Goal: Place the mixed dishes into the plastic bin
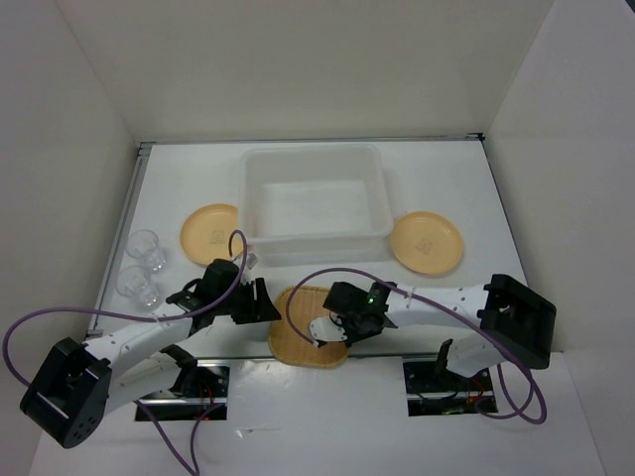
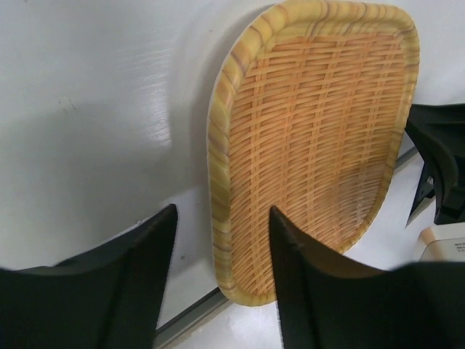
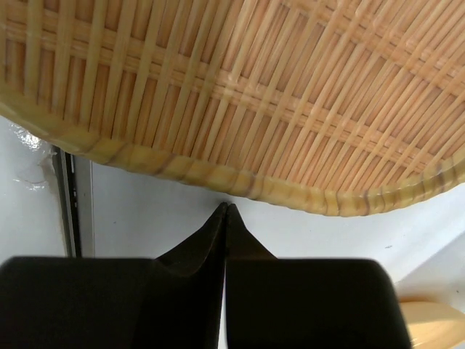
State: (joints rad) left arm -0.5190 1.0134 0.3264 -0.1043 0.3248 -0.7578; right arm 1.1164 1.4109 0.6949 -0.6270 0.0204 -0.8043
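The woven orange-tan plate (image 1: 303, 337) lies at the table's near edge, between the two arms. My left gripper (image 2: 222, 218) is open and straddles the plate's (image 2: 312, 138) left rim: one finger is over the table, the other over the weave. My right gripper (image 3: 227, 206) is shut and empty, its tips right at the rim of the woven plate (image 3: 254, 80). In the top view the left gripper (image 1: 270, 302) is at the plate's left side and the right gripper (image 1: 332, 332) at its right side. The plastic bin (image 1: 260, 198) stands empty behind. Two round plates (image 1: 210, 233) (image 1: 427, 242) flank it. Two clear cups (image 1: 146, 248) (image 1: 137, 285) stand far left.
A metal rail (image 2: 189, 320) runs along the table's near edge under the woven plate's corner. White walls enclose the table on the left, back and right. Purple cables loop over both arms (image 1: 327, 273).
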